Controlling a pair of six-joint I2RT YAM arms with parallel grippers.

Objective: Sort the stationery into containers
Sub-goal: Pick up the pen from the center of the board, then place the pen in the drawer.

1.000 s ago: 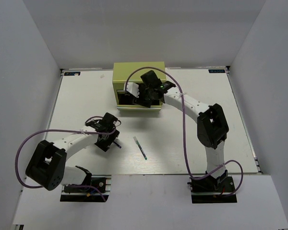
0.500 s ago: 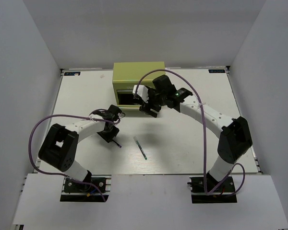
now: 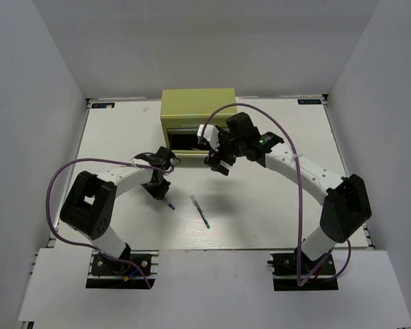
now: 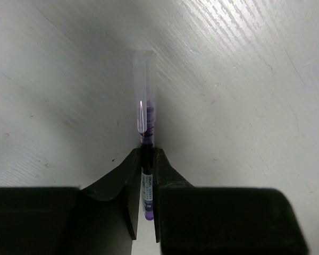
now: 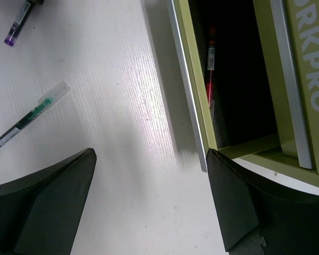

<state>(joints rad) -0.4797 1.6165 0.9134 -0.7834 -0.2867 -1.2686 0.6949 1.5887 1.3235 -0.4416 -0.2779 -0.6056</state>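
The left fingers (image 4: pixel 132 171) pinch the dark blue pen (image 4: pixel 147 114) near the counter's middle; hold it down at the tabletop; the right fingers (image 5: pixel 56 196) gape wide, empty.

Matt white table (image 4: pixel 244 79) (faintly grained, wood-like); glossy plastic pen (image 4: pixel 145 133) with clear cap; smooth painted metal chest (image 5: pixel 308 69).

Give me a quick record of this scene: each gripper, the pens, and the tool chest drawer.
left gripper: shut on the dark pen
right gripper: open, empty, near the open drawer
red pen: lying inside the open drawer
green pen: loose on the table
tool chest: far side, one drawer open
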